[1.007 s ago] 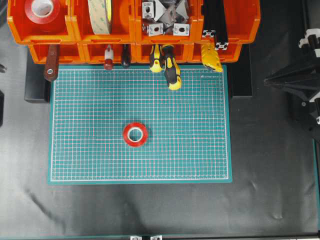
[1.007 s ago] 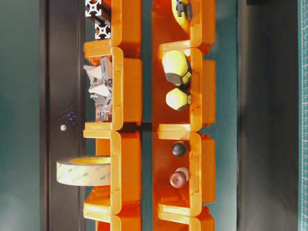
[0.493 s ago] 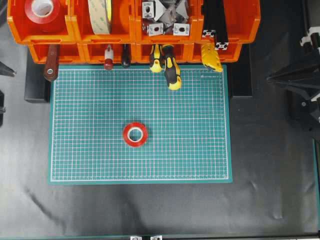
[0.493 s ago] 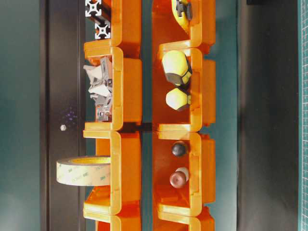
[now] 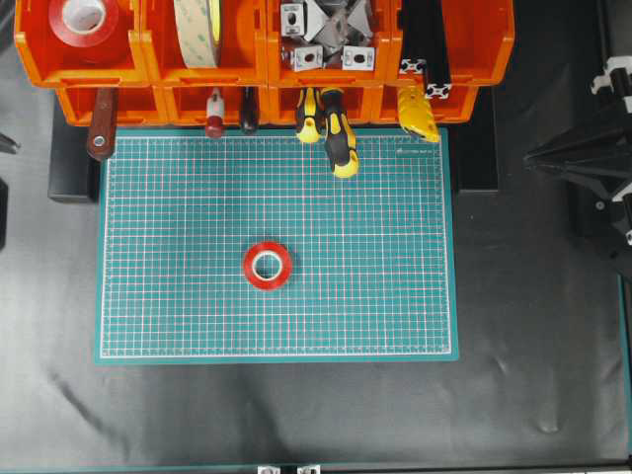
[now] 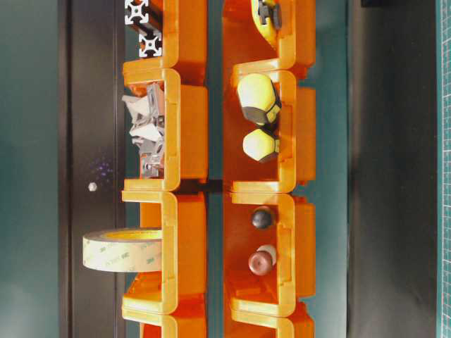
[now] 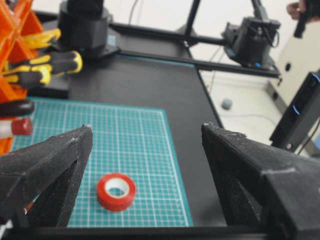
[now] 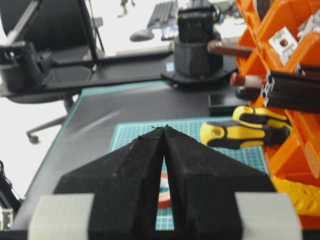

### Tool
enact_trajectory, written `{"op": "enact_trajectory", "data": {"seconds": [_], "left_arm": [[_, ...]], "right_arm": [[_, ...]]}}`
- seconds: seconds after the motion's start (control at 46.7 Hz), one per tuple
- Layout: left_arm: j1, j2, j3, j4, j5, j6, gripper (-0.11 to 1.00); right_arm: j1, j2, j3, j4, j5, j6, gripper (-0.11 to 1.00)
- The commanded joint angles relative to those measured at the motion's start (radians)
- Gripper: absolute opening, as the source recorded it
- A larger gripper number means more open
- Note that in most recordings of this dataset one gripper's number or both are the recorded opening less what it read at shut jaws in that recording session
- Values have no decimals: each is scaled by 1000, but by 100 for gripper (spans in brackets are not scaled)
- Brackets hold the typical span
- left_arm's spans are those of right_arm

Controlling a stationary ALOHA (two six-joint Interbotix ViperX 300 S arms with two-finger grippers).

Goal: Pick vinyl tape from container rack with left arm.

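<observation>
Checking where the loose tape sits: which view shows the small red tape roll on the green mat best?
The overhead view: the small red tape roll lies flat mid-mat, whole, unobstructed. The left wrist view shows it obliquely between open fingers; the right wrist view shows only a sliver behind shut fingers; the table-level view misses it.

My left gripper (image 7: 145, 135) is spread wide, the two pointed black fingers (image 7: 47, 160) standing well apart at either side of the wrist view, nothing between them. From overhead, only a sliver of my left arm (image 5: 6, 144) shows at the far left edge. My right gripper (image 8: 164, 129) is pinched together, tips meeting in a point, nothing gripped. My right arm (image 5: 592, 158) sits at the right edge of the overhead view, its tip pointing left.
</observation>
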Motion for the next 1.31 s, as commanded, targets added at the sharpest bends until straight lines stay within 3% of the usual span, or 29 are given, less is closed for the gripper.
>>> {"op": "enact_trajectory", "data": {"seconds": [0.0, 0.171, 0.471, 1.286], "left_arm": [[2, 5, -14, -2, -2, 37, 85], [2, 5, -11, -2, -6, 84, 85], [-3, 6, 9, -2, 31, 66, 85], [17, 9, 18, -2, -8, 63, 85]], "right_arm": [[-2, 5, -20, -3, -2, -5, 0], [-3, -26, -34, -18, 3, -20, 0], [-3, -8, -23, -20, 94, -81, 0], [20, -6, -20, -14, 100, -69, 0]]}}
